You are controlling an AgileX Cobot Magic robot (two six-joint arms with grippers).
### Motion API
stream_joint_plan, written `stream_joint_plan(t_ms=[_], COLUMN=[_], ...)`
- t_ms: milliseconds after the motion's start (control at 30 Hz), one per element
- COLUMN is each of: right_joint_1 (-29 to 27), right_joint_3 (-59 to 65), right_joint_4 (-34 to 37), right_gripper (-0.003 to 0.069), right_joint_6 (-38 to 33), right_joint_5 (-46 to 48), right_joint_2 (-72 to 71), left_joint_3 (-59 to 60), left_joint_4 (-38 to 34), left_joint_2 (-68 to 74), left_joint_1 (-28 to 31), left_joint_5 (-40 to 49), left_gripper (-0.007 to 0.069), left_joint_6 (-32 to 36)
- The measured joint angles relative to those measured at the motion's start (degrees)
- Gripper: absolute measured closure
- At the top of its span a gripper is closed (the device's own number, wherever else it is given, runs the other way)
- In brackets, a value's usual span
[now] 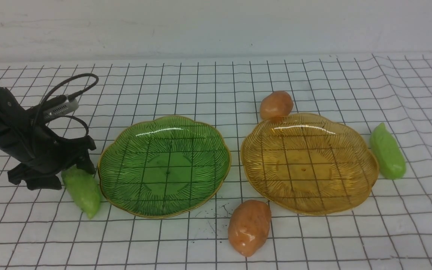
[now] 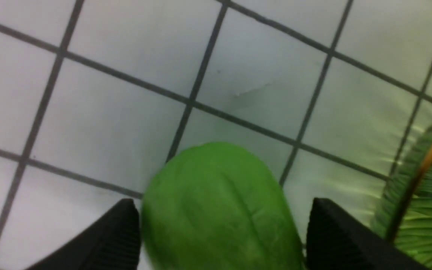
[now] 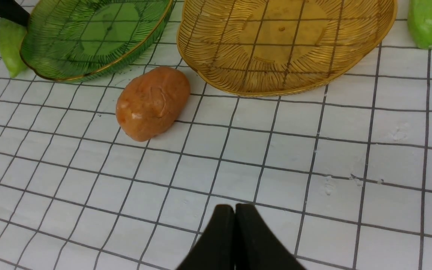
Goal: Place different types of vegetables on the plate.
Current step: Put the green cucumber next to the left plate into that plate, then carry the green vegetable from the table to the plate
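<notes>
A light green cucumber [image 1: 83, 192] lies on the table left of the green plate [image 1: 126, 150]. My left gripper [image 1: 65, 174] is down over its far end, open, one jaw on each side. In the left wrist view the cucumber [image 2: 219, 210] fills the space between the fingers [image 2: 118, 232], with a thin gap at the other finger. A second cucumber [image 1: 387, 151] lies right of the amber plate [image 1: 351, 195]. One orange-brown potato [image 1: 276, 105] sits behind the amber plate and another [image 1: 249, 227] in front of it. My right gripper [image 3: 234, 210] is shut and empty over bare table, outside the front view.
Both plates hold nothing. The green plate's rim [image 2: 426, 161] is close beside my left gripper. In the right wrist view the near potato [image 3: 150, 102], the green plate [image 3: 51, 67] and the amber plate [image 3: 351, 63] lie ahead. A grid-lined white cloth covers the table.
</notes>
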Motion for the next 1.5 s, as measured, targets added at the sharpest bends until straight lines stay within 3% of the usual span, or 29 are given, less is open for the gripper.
stream_joint_plan(t_ms=[133, 267, 467, 567, 667, 833, 1000, 1067, 1267, 1433, 1500], right_joint_1=[0.0, 0.0, 0.0, 0.0, 0.0, -0.14, -4.08, -9.01, -14.46, -14.17, -14.11], right_joint_3=[0.0, -0.77, -8.0, -14.55, -22.79, -31.99, -37.21, -40.66, -45.9, -47.99, -49.91], right_joint_4=[-0.27, -1.72, -17.05, -25.68, -28.44, -26.0, -22.35, -19.76, -13.23, -9.27, -7.71], right_gripper=[0.0673, 0.0673, 0.0673, 0.0673, 0.0673, 0.0673, 0.0673, 0.0673, 0.0662, 0.0578, 0.0464], right_joint_6=[0.46, 3.91, 12.96, 17.91, 18.55, 14.39, 12.9, 12.83, 10.31, 3.46, 1.17], right_joint_5=[0.0, -1.69, -2.81, -2.75, -1.06, 4.3, 5.37, 5.13, 4.6, 1.35, -2.06], right_joint_2=[0.0, 0.26, 6.01, 11.82, 21.22, 38.09, 48.19, 53.74, 64.68, 72.47, 78.3], left_joint_3=[-0.16, -0.62, -4.87, -7.24, -8.58, -8.7, -8.7, -8.7, -8.7, -8.75, -9.48], left_joint_4=[-0.05, 0.49, 4.19, 1.46, -4.49, -8.04, -8.27, -8.27, -8.27, -8.27, -8.6], left_joint_2=[1.07, 0.87, -3.81, -7.32, -8.92, -7.53, -5.74, -4.85, -4.29, -4.28, -4.64], left_joint_1=[0.04, 0.79, 2.19, 0.62, -5.29, -12.75, -15.34, -15.57, -15.57, -15.57, -15.57], left_joint_5=[-0.24, 0.67, 6.41, 8.19, 8.17, 7.05, 4.47, 3.79, 3.39, 5.08, 8.74], left_gripper=[0.0209, 0.0209, 0.0209, 0.0209, 0.0209, 0.0209, 0.0209, 0.0207, 0.0096, 0.0062, 0.0076], left_joint_6=[-0.01, -0.01, 1.54, 6.89, 21.18, 32.66, 33.98, 34.04, 31.17, 29.52, 27.14])
